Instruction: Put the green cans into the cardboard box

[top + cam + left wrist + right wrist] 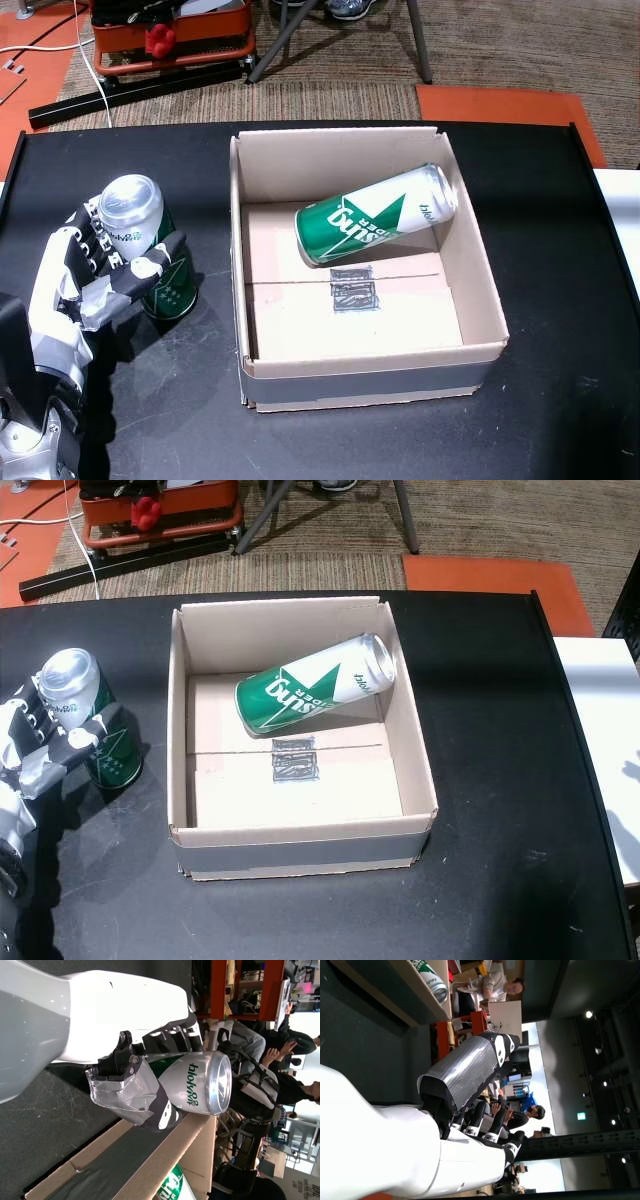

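Left robot hand point(88, 272) wrapped round an upright green can point(150, 250) standing on the black table point(560, 300), just left of the cardboard box point(470, 300); fingers behind it, thumb point(131, 1095) across the front, silver top clear above the grip; green script on its upper band. 2nd green can point(375, 215) lies tilted inside the box w/ top toward the far right corner; white star + lettering, upside down. Right robot hand point(470, 1105) seen only in wrist view, empty, fingers loosely apart.
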